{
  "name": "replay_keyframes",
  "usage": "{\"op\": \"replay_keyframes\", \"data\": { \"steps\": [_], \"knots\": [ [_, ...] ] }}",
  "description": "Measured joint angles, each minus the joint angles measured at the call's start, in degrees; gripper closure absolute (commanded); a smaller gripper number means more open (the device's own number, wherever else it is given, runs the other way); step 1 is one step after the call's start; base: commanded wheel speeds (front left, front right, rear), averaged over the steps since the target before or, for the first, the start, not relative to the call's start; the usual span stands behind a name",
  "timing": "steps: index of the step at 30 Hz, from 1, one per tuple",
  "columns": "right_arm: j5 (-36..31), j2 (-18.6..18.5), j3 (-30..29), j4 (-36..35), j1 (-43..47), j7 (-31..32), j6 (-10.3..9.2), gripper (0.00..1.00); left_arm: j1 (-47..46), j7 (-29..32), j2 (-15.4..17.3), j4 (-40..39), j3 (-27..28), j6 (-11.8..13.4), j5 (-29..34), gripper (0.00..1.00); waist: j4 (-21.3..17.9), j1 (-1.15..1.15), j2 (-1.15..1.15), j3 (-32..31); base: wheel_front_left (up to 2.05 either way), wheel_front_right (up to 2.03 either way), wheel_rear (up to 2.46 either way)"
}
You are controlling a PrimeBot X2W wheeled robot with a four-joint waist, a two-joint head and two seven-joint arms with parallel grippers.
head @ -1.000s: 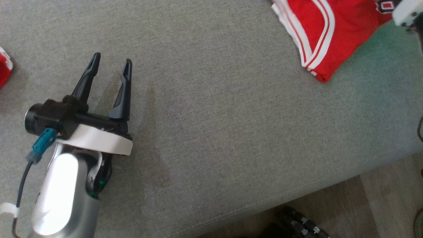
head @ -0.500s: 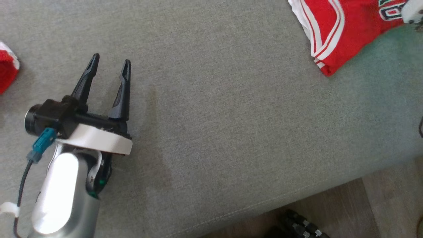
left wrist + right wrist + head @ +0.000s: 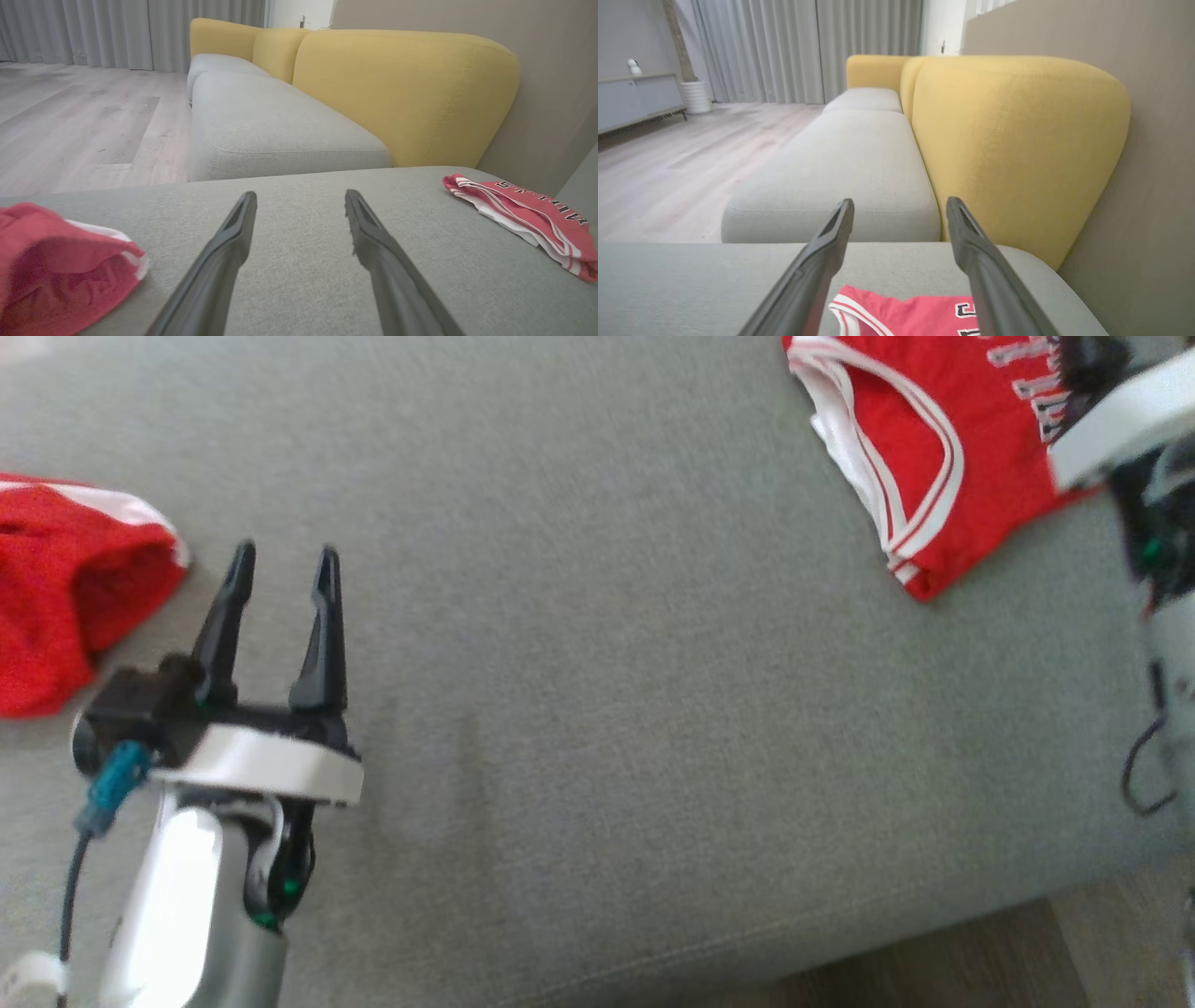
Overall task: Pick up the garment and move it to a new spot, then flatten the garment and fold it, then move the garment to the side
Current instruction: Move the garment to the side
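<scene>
Matt woven grey cushion (image 3: 597, 663), red cloth garment (image 3: 934, 457)

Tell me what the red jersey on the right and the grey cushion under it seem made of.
The red jersey looks like thin, matte synthetic knit, probably polyester: limp flat layers, white striped trim. The grey cushion looks like matte woven upholstery: heathered weave, stitched edge seam.

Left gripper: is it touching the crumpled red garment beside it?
Apart. The left wrist view shows bare grey cushion between the left gripper and the crumpled red garment; the head view shows the same gap.
</scene>
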Motion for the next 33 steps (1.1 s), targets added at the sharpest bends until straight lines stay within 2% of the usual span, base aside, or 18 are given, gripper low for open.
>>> {"op": "replay_keyframes", "data": {
  "steps": [7,13,21,27,33],
  "knots": [
    [-1.43,2.66,-0.92,-10.88,13.27,-1.92,0.00,0.00,5.09,-0.05,-0.01,0.32,1.86,2.18,0.04,0.00,3.19,0.00,0.00,-6.94,0.00,0.00,0.00],
    [-2.19,4.98,-1.36,-15.24,24.62,-3.99,0.00,0.00,9.06,-0.07,-0.16,0.26,3.03,3.75,0.18,0.00,6.49,0.00,0.00,-11.79,0.00,0.00,0.00],
    [-4.83,7.60,-3.00,-15.16,33.32,-9.20,0.00,0.00,12.96,-0.15,-0.52,0.82,4.60,5.12,0.19,0.00,10.01,0.00,0.00,-16.37,0.00,0.00,0.00],
    [-5.55,9.58,-3.61,-12.60,38.71,-12.43,0.00,0.00,15.62,-0.23,-0.91,0.73,5.73,5.12,0.70,0.00,11.60,0.00,0.00,-18.45,0.00,0.00,0.00],
    [-5.54,10.45,-4.21,-9.67,39.84,-13.94,0.00,0.00,16.57,-0.23,-1.36,1.27,7.21,4.52,0.87,0.00,11.88,0.00,0.00,-18.98,0.00,0.00,0.00]
  ]
}}
